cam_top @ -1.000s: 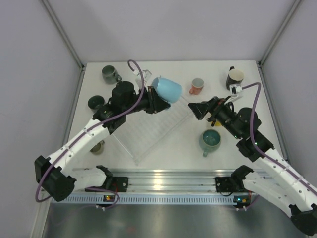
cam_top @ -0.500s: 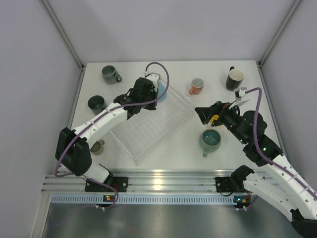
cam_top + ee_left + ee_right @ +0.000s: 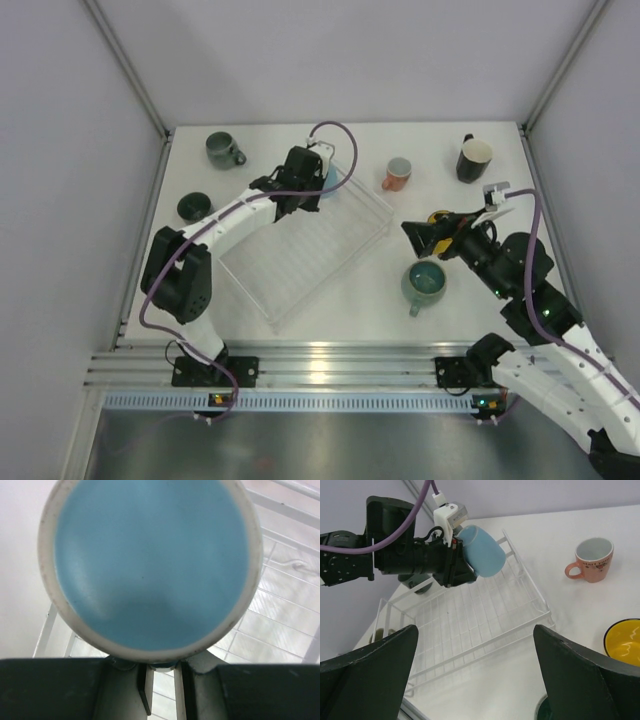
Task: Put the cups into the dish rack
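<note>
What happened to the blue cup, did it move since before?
Yes. In the top view the blue cup slid a little left, away from the pink mug, and now hangs over the dish rack's far corner.

Setting: a robotics lab, an enclosed bench cell.

- White table point(image 3: 350, 310) boxed in by plain pale grey panel walls point(image 3: 60, 150) at 9, 12 and 3 o'clock.
- Bare metal corner posts point(image 3: 128, 70) rise at 11 and 1 o'clock.
- At 6 o'clock, a slotted aluminium rail point(image 3: 330, 362) runs along the table edge. Two white-and-black robot arms are clamped to it: left arm point(image 3: 230, 210) and right arm point(image 3: 520, 270).
- A purple cable point(image 3: 335, 135) loops loose off each arm.
- Lighting is even and flat.
- Kitchenware on the table: a clear dish rack point(image 3: 300, 260) mid-table, and single mugs point(image 3: 474, 158) spaced apart around it from 9 to 4 o'clock.
</note>
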`<action>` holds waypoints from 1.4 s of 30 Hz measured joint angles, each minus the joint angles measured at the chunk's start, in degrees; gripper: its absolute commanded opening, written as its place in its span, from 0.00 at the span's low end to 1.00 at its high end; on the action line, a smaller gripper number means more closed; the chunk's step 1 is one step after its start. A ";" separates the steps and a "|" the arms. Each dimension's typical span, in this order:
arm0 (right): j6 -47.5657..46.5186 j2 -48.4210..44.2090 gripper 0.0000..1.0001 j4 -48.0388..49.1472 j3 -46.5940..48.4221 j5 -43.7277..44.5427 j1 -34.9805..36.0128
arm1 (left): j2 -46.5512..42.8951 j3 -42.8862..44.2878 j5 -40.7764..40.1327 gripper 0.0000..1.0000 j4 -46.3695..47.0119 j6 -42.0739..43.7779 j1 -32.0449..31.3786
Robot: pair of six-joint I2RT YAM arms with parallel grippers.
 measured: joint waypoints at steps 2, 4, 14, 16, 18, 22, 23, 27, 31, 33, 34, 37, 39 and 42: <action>-0.46 -0.66 0.99 -0.31 0.00 0.15 0.00 | 1.49 0.57 0.04 0.00 0.26 0.15 0.68; -0.87 -1.03 0.99 -0.81 0.02 0.35 0.00 | 2.80 0.92 0.13 0.00 0.26 0.24 1.40; -1.84 -1.60 0.99 -2.45 0.02 1.07 0.00 | 6.82 1.14 0.79 0.07 0.74 0.28 3.76; -1.84 -1.60 0.99 -2.49 0.02 1.14 0.00 | 7.41 1.14 0.81 0.09 0.92 0.31 3.76; -1.84 -1.60 0.99 -2.54 0.02 1.18 0.00 | 7.98 1.16 0.83 0.09 1.09 0.46 3.76; -1.79 -1.60 0.99 -2.58 0.02 1.33 0.00 | 8.61 1.57 0.94 0.17 1.73 1.14 3.67; -1.79 -1.66 0.99 -2.62 0.02 1.36 0.00 | 8.68 1.60 0.92 0.21 1.81 1.18 3.69; -1.79 -1.77 0.99 -2.73 0.02 1.42 0.00 | 8.70 1.73 0.92 0.28 1.92 1.36 3.74; -1.79 -1.77 1.00 -2.75 0.02 1.55 0.00 | 8.70 2.60 1.31 0.33 2.78 1.55 3.74; -1.77 -1.77 0.99 -2.84 0.02 1.62 0.00 | 8.70 2.99 1.51 0.36 3.17 1.40 3.74; -1.77 -1.77 0.99 -2.93 0.02 1.70 0.00 | 8.70 3.13 1.53 0.38 3.41 1.33 3.74; -1.70 -1.70 0.99 -3.67 0.02 2.19 0.00 | 8.70 3.17 1.64 0.43 4.24 0.90 3.74; -1.51 -1.51 0.99 -4.02 0.02 2.34 0.00 | 8.70 3.15 1.84 0.44 4.46 0.57 3.74; -0.72 -0.37 1.00 -4.07 0.02 2.36 0.00 | 8.68 3.15 2.05 0.46 4.52 -0.02 3.74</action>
